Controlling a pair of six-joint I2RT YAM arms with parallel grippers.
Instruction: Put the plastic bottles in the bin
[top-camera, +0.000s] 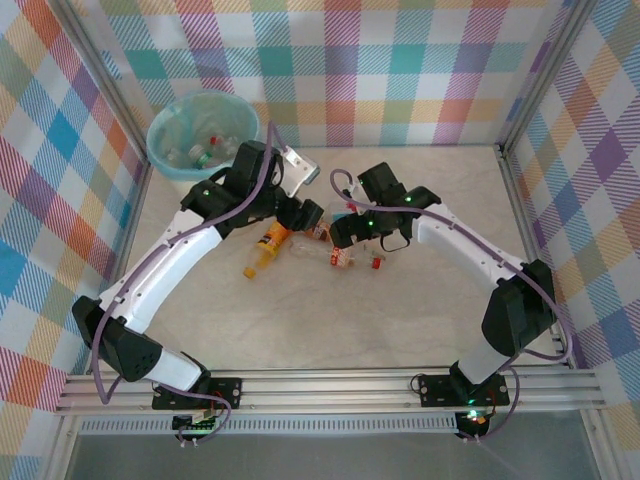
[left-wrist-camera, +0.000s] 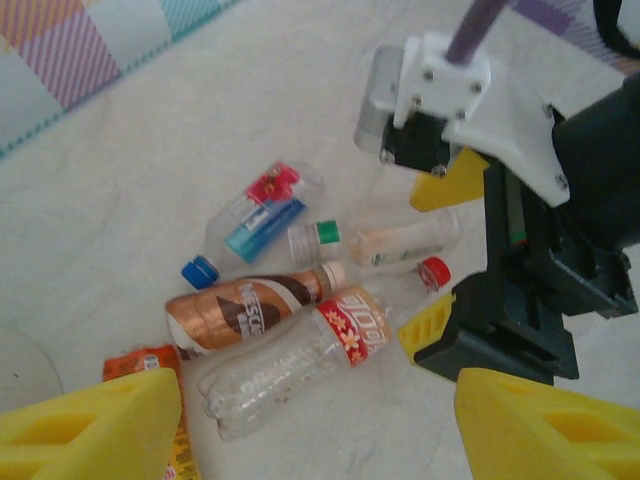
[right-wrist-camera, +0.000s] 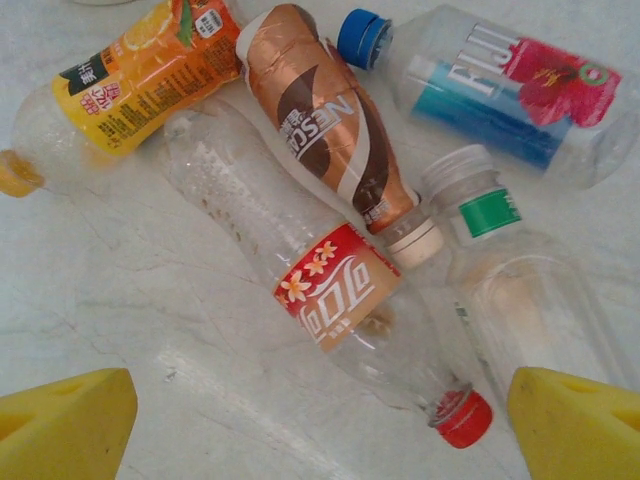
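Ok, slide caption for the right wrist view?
Open, yellow-padded right gripper hovering over five small plastic bottles clustered on the pale marbled table.

table: pale marble-look top | walls: pastel plaid cloth on three sides | frame: silver metal rail along near edge

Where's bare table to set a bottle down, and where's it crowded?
Bare: the table from its front edge up to the bottles, and its far right corner. Crowded: the middle, where the bottles lie touching, and the far left corner, taken by the bin.
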